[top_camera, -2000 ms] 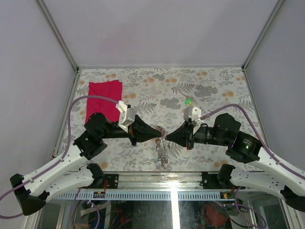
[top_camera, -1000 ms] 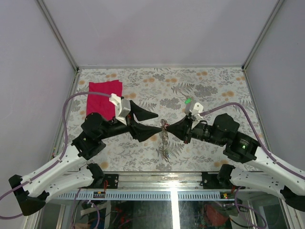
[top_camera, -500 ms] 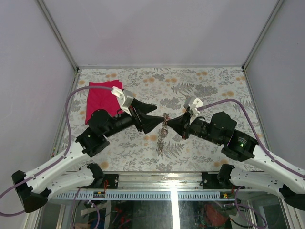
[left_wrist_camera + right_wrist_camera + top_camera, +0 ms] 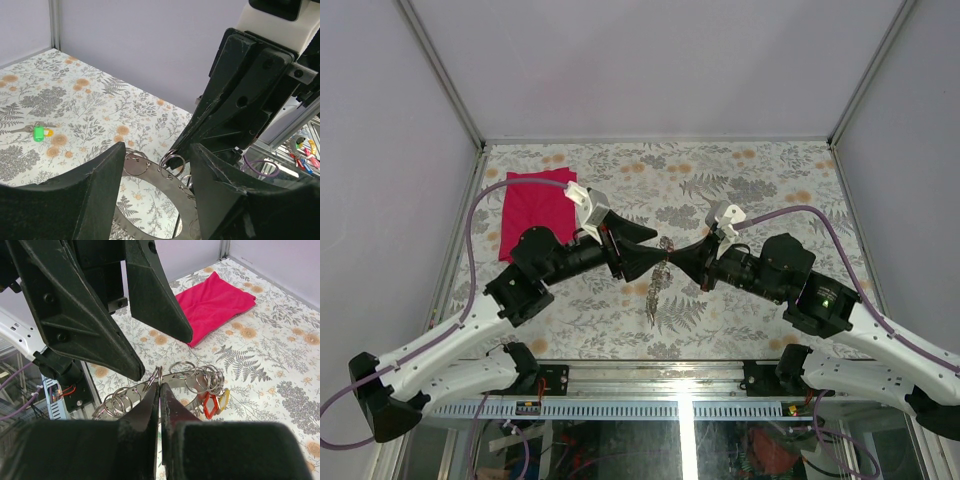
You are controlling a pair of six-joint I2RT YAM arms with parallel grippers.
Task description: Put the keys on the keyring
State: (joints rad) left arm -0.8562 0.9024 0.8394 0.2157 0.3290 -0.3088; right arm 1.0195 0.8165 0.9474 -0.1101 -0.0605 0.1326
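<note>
The left gripper point(image 4: 660, 247) has let go. Two seconds back its black fingers met the right arm's at the ring; now its jaws stand spread, one finger on either side of the wide flat grey metal keyring point(image 4: 146, 169). I cannot tell whether a fingertip still grazes it. Both arms have also carried the ring away from the near edge, toward the middle of the floral-patterned table point(image 4: 770, 170).

The right gripper point(image 4: 160, 401) is pressed together, pinching the keyring's rim among its small wire loops. The ring therefore hangs in the air on that grip alone, edge-on from above, with red, orange and yellow-headed keys point(image 4: 212, 402) dangling from it.

A small silver key with a green plastic head point(image 4: 39, 133) lies loose on the table, well apart from the ring. A folded red cloth point(image 4: 532, 205) lies at the far left.

With the left pincer free, I judge the ring handed over to the right arm. That loose key is probably what remains to be fetched and threaded.
</note>
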